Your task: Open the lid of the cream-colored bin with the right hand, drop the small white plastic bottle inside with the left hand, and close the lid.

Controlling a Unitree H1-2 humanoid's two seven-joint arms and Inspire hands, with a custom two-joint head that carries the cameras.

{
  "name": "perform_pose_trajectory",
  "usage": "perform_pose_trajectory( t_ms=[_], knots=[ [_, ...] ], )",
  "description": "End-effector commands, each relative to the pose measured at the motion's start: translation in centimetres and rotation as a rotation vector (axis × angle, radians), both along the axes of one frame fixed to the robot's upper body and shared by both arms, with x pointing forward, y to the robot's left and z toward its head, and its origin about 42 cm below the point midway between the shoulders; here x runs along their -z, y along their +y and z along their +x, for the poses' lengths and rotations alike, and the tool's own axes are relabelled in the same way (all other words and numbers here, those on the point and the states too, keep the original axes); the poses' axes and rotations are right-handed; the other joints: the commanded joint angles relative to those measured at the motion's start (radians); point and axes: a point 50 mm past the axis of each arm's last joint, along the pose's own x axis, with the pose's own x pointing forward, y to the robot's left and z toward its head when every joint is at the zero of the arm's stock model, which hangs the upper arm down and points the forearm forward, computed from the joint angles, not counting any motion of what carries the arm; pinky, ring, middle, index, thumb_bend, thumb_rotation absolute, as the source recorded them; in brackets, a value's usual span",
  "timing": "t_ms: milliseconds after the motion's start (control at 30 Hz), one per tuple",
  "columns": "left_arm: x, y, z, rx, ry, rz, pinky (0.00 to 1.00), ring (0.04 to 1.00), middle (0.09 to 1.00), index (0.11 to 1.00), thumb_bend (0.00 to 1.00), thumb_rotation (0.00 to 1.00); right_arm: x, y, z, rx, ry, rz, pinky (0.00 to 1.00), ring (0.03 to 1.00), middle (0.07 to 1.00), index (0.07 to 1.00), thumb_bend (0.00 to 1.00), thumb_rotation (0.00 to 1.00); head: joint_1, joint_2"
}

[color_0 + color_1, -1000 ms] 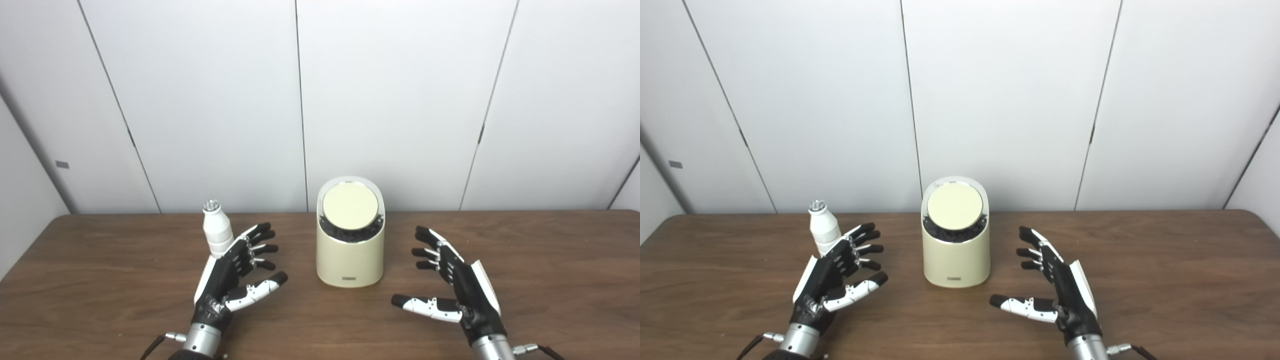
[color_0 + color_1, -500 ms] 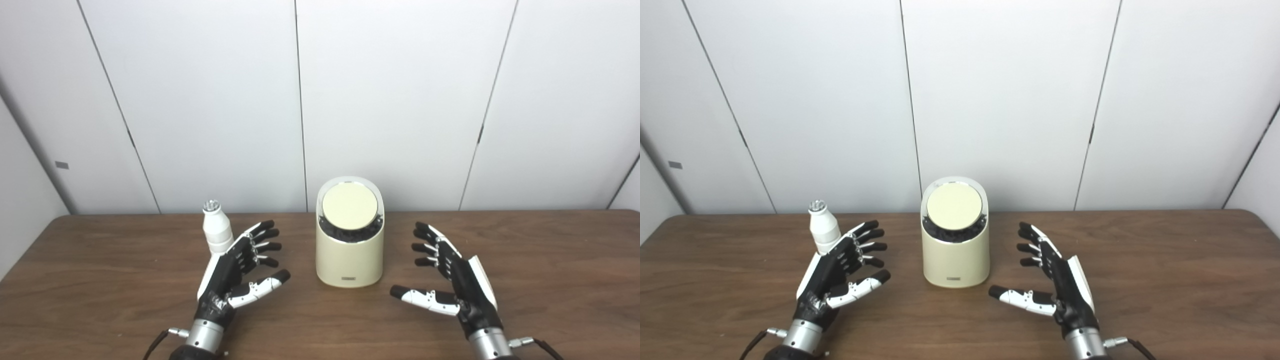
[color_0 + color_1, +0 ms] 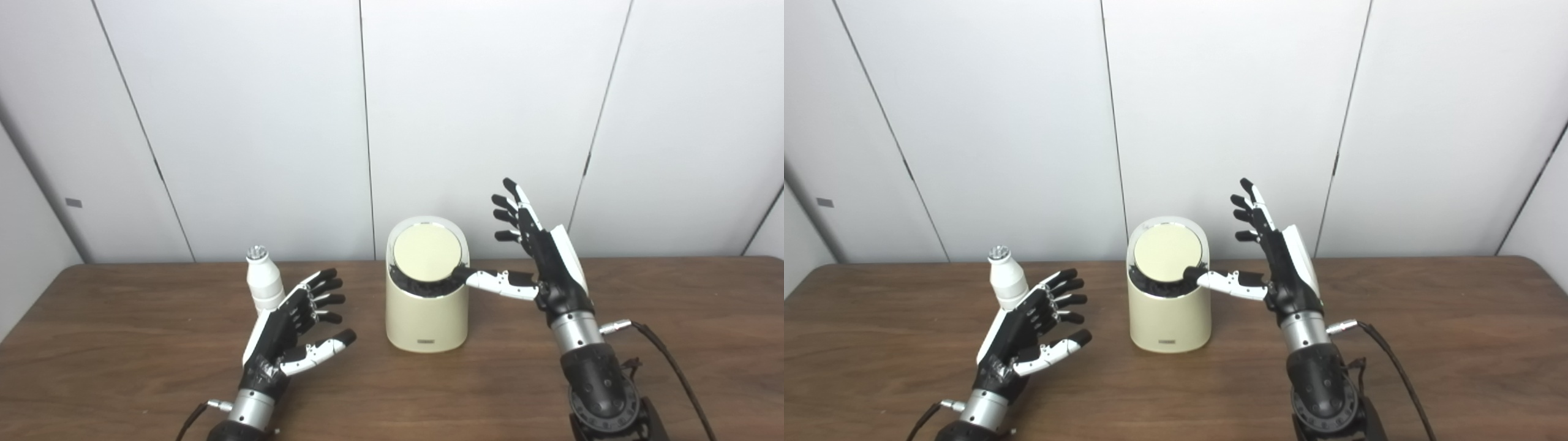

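The cream-colored bin [image 3: 427, 318] stands mid-table, its round lid [image 3: 427, 253] down and tilted toward me. My right hand [image 3: 542, 257] is raised beside the bin's right side, open, fingers spread upward; its thumb tip touches the lid's lower right edge. The small white plastic bottle [image 3: 263, 286] with a silver cap stands upright left of the bin. My left hand [image 3: 294, 334] hovers open just in front and right of the bottle, holding nothing.
A brown wooden table [image 3: 122, 355] carries everything. White wall panels [image 3: 245, 122] rise close behind its far edge. A black cable [image 3: 667, 367] runs from my right wrist toward the lower right.
My right hand rose from low over the table up to the bin's right side, and its thumb reached the lid's edge. My left hand barely moved. The lid stays down.
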Motion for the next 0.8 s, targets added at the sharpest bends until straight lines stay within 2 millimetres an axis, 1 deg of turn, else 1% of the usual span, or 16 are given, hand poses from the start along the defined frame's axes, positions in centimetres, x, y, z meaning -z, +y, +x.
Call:
perform_pose_trajectory(
  t_ms=[0,167,333,533,633,700,767],
  knots=[
    [-0.9,-0.3,0.7,0.014,-0.05,-0.012,0.64,0.764,0.831,0.862,0.69,0.11,-3.5,0.6,0.7,0.001,-0.09,-0.024,0.74,0.861,0.904,0.983,0.8,0.35,-0.001,0.002],
    [-0.9,-0.4,0.7,0.015,-0.055,-0.004,0.63,0.761,0.832,0.864,0.68,0.1,-5.3,1.1,1.7,0.016,-0.073,-0.07,0.75,0.877,0.928,0.983,0.82,0.33,0.005,0.002],
    [-0.8,-0.5,0.8,0.016,-0.051,-0.006,0.62,0.757,0.828,0.855,0.69,0.12,-6.2,1.6,2.6,0.013,-0.072,-0.128,0.71,0.887,0.957,0.984,0.84,0.32,0.006,0.002],
    [-0.9,-0.6,0.7,0.017,-0.043,-0.009,0.64,0.771,0.833,0.859,0.7,0.11,-6.6,2.7,3.4,0.036,-0.075,-0.236,0.68,0.855,0.913,0.964,0.88,0.32,0.004,0.003],
    [-0.9,-0.6,0.8,0.016,-0.049,-0.012,0.64,0.766,0.826,0.857,0.7,0.1,-6.6,2.9,3.7,0.04,-0.065,-0.285,0.73,0.888,0.937,0.978,0.87,0.34,0.006,0.008],
    [-0.9,-0.7,0.8,0.015,-0.054,-0.01,0.63,0.76,0.822,0.855,0.7,0.1,-6.5,3.0,3.9,0.046,-0.07,-0.313,0.75,0.899,0.94,0.974,0.88,0.32,0.007,0.009],
    [-1.0,-0.7,0.9,0.014,-0.058,-0.007,0.62,0.75,0.819,0.855,0.7,0.11,-6.4,3.0,4.1,0.052,-0.076,-0.34,0.74,0.89,0.935,0.969,0.89,0.31,0.007,0.01]
  ],
)
